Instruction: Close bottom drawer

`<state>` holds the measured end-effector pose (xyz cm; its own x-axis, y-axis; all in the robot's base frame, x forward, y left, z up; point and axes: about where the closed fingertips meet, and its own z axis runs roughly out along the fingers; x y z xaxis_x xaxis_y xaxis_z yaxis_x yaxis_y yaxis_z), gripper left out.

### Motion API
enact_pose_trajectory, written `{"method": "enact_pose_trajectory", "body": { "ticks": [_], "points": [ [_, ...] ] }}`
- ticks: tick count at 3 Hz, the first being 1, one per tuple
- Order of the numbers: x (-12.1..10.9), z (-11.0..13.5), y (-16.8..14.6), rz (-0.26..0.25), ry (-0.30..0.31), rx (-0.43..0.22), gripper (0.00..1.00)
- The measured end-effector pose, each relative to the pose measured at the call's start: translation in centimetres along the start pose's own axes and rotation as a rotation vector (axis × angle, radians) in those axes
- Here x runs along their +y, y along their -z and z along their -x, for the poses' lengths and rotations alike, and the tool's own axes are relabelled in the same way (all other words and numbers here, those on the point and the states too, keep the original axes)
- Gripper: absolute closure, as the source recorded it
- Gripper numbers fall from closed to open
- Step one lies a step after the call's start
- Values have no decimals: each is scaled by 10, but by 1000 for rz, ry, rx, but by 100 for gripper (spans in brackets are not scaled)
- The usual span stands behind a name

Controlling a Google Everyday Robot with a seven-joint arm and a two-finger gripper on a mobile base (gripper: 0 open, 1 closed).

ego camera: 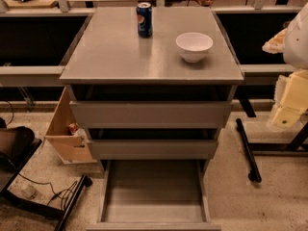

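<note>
The grey cabinet (151, 52) stands in the middle of the camera view with three flat grey drawer fronts. The bottom drawer (154, 194) is pulled far out toward me. Its shallow plain grey tray is empty, and its front edge (154, 226) lies at the lower edge of the view. The two drawers above, the top one (150, 114) and the middle one (152, 149), stick out only slightly. My gripper (288, 110), pale yellow and white, is at the far right, beside the cabinet at the height of the upper drawers. It is apart from the bottom drawer.
A blue soda can (144, 19) and a white bowl (194, 46) stand on the cabinet top. A cardboard box (65, 134) leans at the cabinet's left. A black bar (247, 150) lies on the floor at the right. Cables and a black stand (53, 196) lie at the lower left.
</note>
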<state>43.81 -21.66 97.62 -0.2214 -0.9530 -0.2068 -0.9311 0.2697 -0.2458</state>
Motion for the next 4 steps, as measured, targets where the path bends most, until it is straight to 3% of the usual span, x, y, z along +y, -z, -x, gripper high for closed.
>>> {"method": "enact_pose_trajectory", "body": {
  "ticks": [1,2,3,4],
  "points": [
    [0,0,0,0,0,0,0],
    [10,0,-21,-17,-12,-16,0],
    [33,-7,-71,-24,-42,-30,0],
    [51,-28,-159,-3,-87,16,0]
  ]
}}
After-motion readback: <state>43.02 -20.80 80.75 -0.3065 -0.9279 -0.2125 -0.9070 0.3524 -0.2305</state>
